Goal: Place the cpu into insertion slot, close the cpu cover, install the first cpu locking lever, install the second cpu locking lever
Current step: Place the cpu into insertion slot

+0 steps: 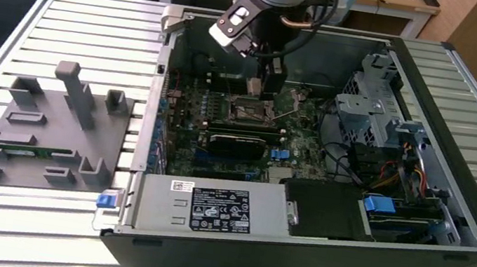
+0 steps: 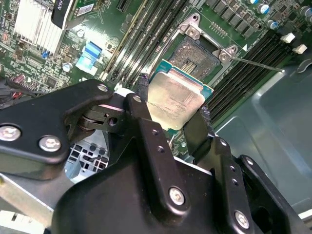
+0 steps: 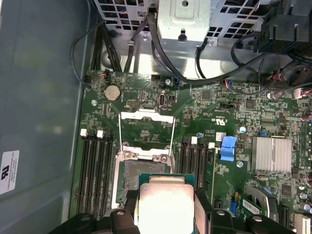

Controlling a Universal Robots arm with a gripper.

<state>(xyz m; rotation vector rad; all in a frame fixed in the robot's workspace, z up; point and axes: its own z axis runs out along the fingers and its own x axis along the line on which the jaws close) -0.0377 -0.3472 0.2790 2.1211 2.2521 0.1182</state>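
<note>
Silver-grey cpu [image 2: 176, 97]: clamped between the jaws of the gripper [image 2: 173, 101], over the insertion slot [image 2: 199, 54].
cpu cover [image 3: 146, 127]: swung open, lying just beside the bare socket.

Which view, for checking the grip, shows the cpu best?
The second wrist view: most of the cpu shows, clamped in the gripper near the insertion slot. The first wrist view cuts part off; in the exterior view the gripper hides it.

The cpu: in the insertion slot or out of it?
Out. In the second wrist view the gripper holds the cpu by its edges, and the insertion slot lies uncovered with its contact field bare.
</note>
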